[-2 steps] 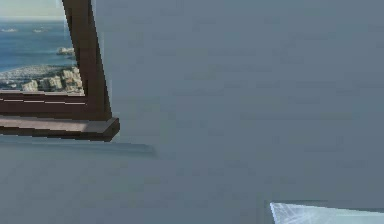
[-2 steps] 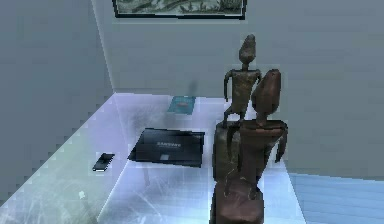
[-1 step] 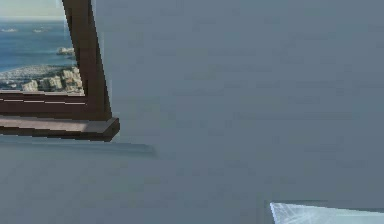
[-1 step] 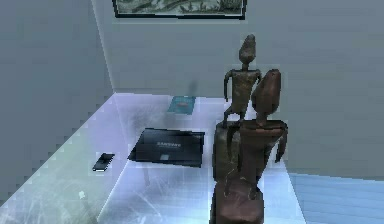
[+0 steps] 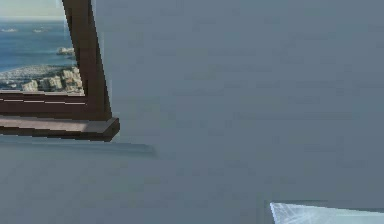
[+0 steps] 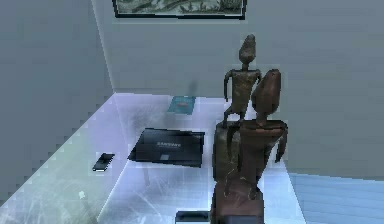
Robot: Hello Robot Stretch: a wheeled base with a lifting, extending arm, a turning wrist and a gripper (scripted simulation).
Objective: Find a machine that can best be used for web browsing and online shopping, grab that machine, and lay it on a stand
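A dark flat rectangular machine [image 6: 166, 146], shaped like a laptop, lies near the middle of a pale glossy table [image 6: 120, 195] in the arm side view. A small dark phone-like slab [image 6: 102, 161] lies to its left on the same top. A small teal thing [image 6: 182, 104] lies farther back, near the wall.
Two tall brown wooden statues [image 6: 243, 85] [image 6: 255, 150] stand on the table's right part. A dark edge [image 6: 190, 216] shows at the bottom. A framed picture [image 6: 180, 8] hangs above. Ahead is a grey wall, a dark-framed window [image 5: 60, 70] and a pale surface corner [image 5: 325, 213].
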